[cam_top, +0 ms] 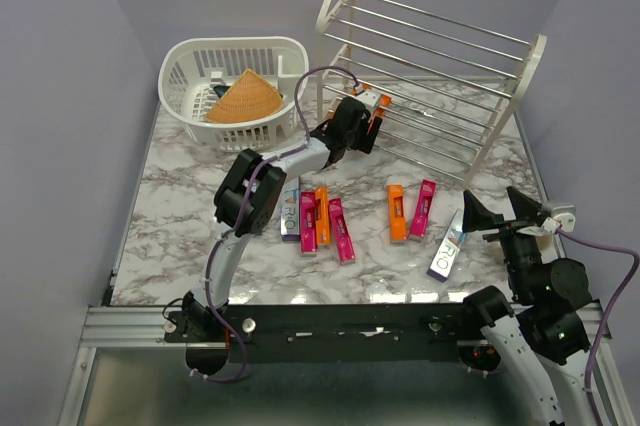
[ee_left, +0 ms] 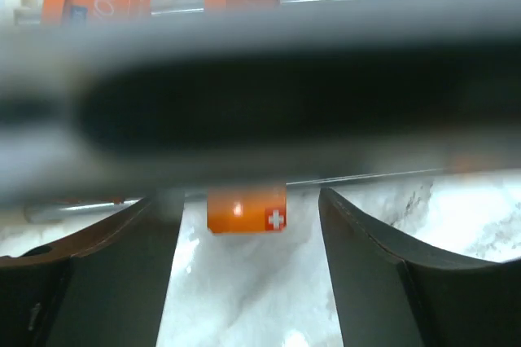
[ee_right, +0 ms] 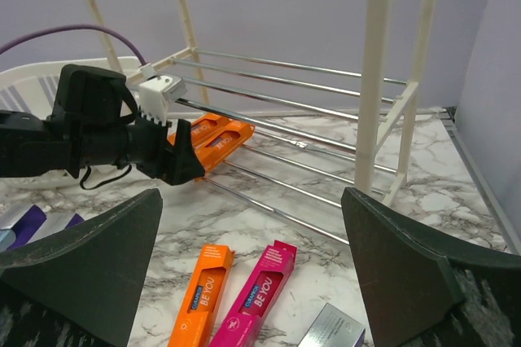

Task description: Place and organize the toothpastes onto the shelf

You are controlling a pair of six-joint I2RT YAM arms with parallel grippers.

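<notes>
Surface: white-and-grey marbled tabletop [cam_top: 180, 216], lavender walls behind.

Item 1, shelf [cam_top: 530, 56]: cream rack with arched ends and thin silver rods, far right of the table.

Item 2, toothpastes on the shelf: 2 orange cartons [ee_right: 216, 137] lie side by side on the lowest rods at the left end.

Item 3, toothpastes on the table, 8 cartons lying flat.
- Left group of 5, close together: two silver cartons [cam_top: 290, 214], magenta carton [cam_top: 308, 224], orange carton [cam_top: 322, 214], second magenta carton [cam_top: 342, 231].
- Right group of 3: orange [cam_top: 397, 213] and magenta [cam_top: 422, 209] just beside each other, and a silver-and-purple carton [cam_top: 447, 246] nearer the right arm.

Item 4, left gripper [cam_top: 365, 124]: reached into the lowest tier at the orange cartons. Jaws apart; its wrist view shows an orange carton end [ee_left: 244, 221] between the fingers [ee_left: 391, 274] with a gap on each side. A blurred rod crosses that view, so probably no contact.

Item 5, right gripper [cam_top: 497, 208]: jaws spread wide, holding nothing, above the table's right edge, facing the shelf.

Item 6, white slotted basket [cam_top: 190, 66]: far left corner, a tan woven cone [cam_top: 245, 98] inside.
</notes>
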